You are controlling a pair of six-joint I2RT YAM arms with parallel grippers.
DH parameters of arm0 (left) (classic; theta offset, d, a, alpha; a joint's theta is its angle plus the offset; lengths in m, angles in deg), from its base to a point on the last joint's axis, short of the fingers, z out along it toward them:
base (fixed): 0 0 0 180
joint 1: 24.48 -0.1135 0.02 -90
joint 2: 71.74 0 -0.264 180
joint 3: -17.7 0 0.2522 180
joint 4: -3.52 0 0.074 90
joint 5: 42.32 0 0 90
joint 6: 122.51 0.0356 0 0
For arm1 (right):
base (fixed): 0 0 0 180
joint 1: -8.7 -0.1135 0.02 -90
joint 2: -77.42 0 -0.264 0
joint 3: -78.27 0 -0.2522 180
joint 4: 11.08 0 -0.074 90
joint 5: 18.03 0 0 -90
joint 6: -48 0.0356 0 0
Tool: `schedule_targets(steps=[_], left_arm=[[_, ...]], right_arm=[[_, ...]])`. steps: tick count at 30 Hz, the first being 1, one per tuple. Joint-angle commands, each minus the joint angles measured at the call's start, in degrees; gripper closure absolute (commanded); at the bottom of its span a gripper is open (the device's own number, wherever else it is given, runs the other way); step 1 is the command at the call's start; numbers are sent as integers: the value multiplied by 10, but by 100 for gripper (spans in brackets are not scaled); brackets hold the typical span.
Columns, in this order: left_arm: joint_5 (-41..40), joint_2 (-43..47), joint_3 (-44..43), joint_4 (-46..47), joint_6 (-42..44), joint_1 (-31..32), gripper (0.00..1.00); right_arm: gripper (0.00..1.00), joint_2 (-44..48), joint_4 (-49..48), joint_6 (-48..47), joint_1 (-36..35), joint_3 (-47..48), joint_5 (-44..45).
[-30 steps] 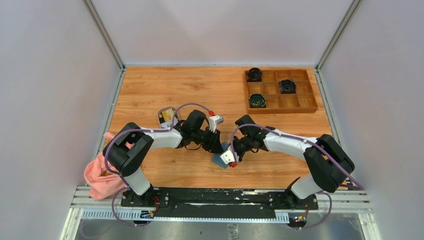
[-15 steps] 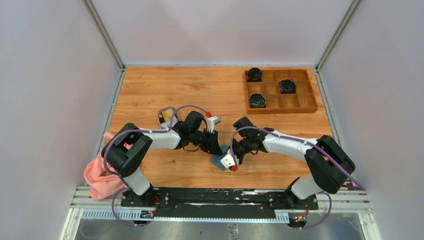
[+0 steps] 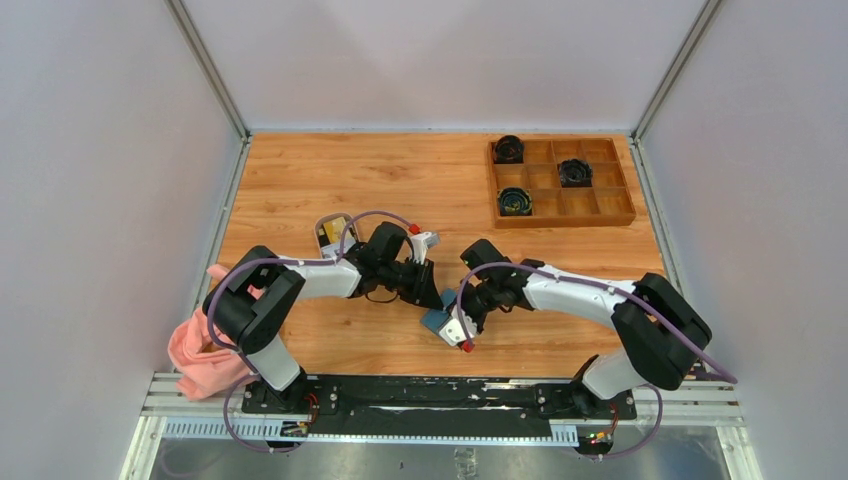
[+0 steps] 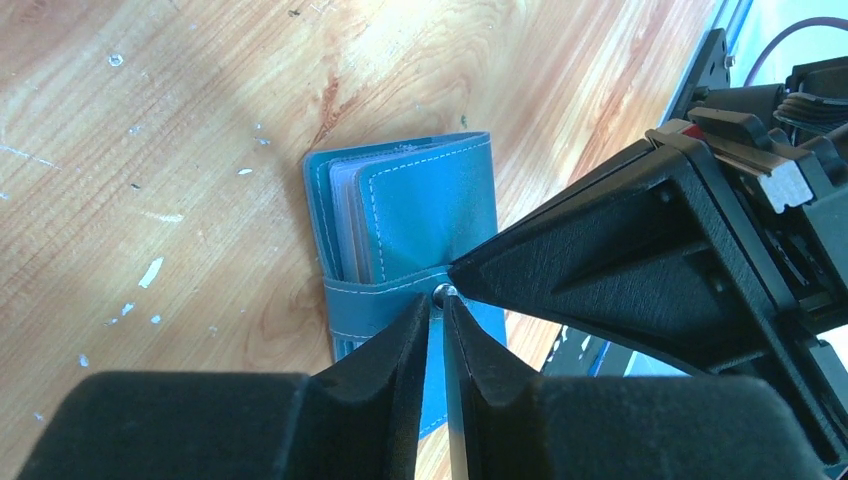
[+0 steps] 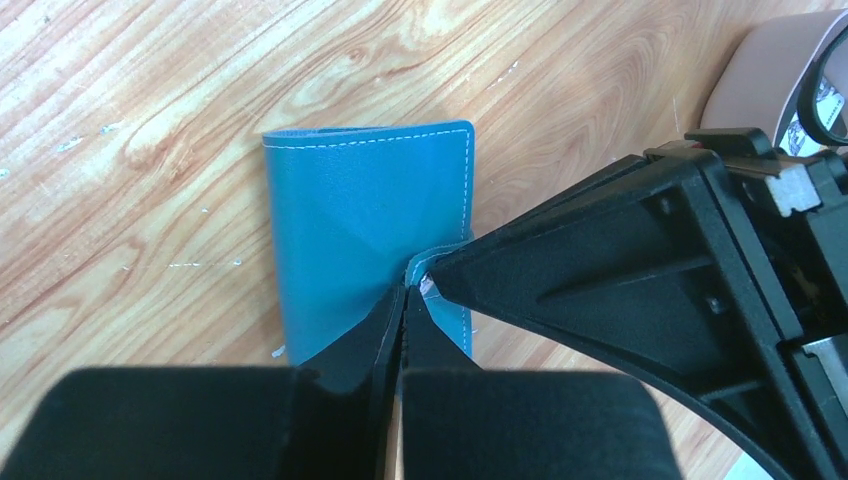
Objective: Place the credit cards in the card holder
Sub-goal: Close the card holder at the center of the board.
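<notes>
1. Credit cards [image 3: 338, 234] — lie in a small white dish [image 3: 320, 224], left of both grippers and well apart from the holder. Judged thin, stiff and slick, so take one by a short edge, not by the flat face.
2. Left gripper [image 4: 437, 300] — jaws stand a narrow slit apart, tips at the snap button [image 4: 441, 292] on the strap [image 4: 380, 300]. Can't tell if the strap is pinched or only touched.
3. Card holder [image 4: 415, 210] — lies flat on the table [image 3: 300, 180], folded shut, strap wrapped over the cover, between the two grippers. Greyish pocket leaves show at its open edge. Judged light, soft and floppy; prob. slides on the wood if pulled w/o a hold-down. Best hold is the strap's free end next to the snap, w/ the other arm pinning the cover.
4. Right gripper [image 5: 404, 295] — clenched, tips touching the strap end at the holder's edge, meeting the left gripper's tip. Can't tell if it holds the strap.
5. Risk: the snap prob. needs a firm pull, and the thin strap may slip out.
</notes>
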Motion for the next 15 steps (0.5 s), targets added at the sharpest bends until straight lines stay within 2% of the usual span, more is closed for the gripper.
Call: schedule_targets(steps=[1,15], left_arm=[[-76,-31,28,-99,15,-8,81],[-125,-39,0,-167,30,26,88]], right_arm=[[100,-10,82,-6,-21,-15,22],[100,-26,99,2,-42,-5,50]])
